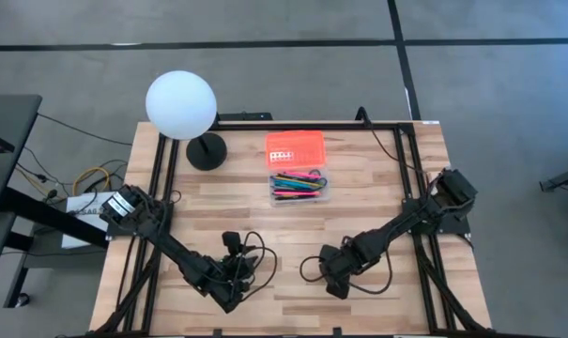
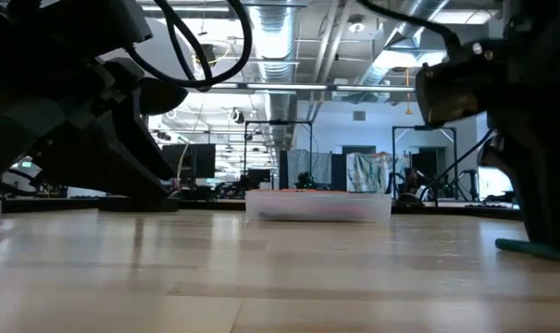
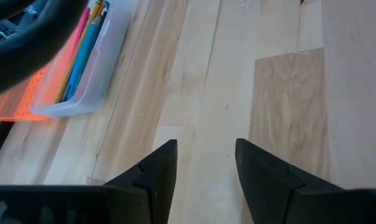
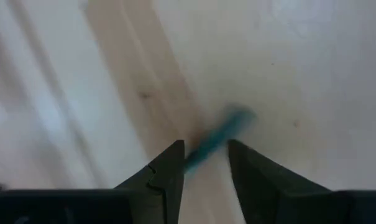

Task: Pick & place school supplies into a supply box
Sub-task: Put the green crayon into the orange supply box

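Nearest of all, right pincer (image 4: 206, 146): dark fingers parted, straddling a blurred teal pen (image 4: 219, 134) flat on the pale table (image 1: 293, 235). Not yet clamped on it, with a gap showing on either side of the shaft. Sits low at the near-right part of the table, most likely so that one plain squeeze can take the pen across its thin body.

Across from it, left pincer (image 3: 206, 146): also parted, empty, only bare wood between the fingers. Parked low at the near-left, pointing rightward across the table, seemingly waiting and kept out of the other arm's way.

Farther back, near the middle of the table, supply box (image 1: 327, 188): clear base lying open, already carrying a bundle of pens and pencils (image 1: 298, 183) in pink, blue, yellow and orange, laid lengthwise to fit the tray. Just behind it, touching or nearly so, orange lid (image 1: 295, 148), flat on the table, presumably folded back to leave the tray free for dropping things in.

Well apart from the box, toward the far left corner, white globe lamp (image 1: 181, 105) on a black base, no part of the job.

Judging by the layout, close to done: teal pen apparently the last loose item.

No brand, label or readable writing anywhere; small white marks on the lid too fine to make out
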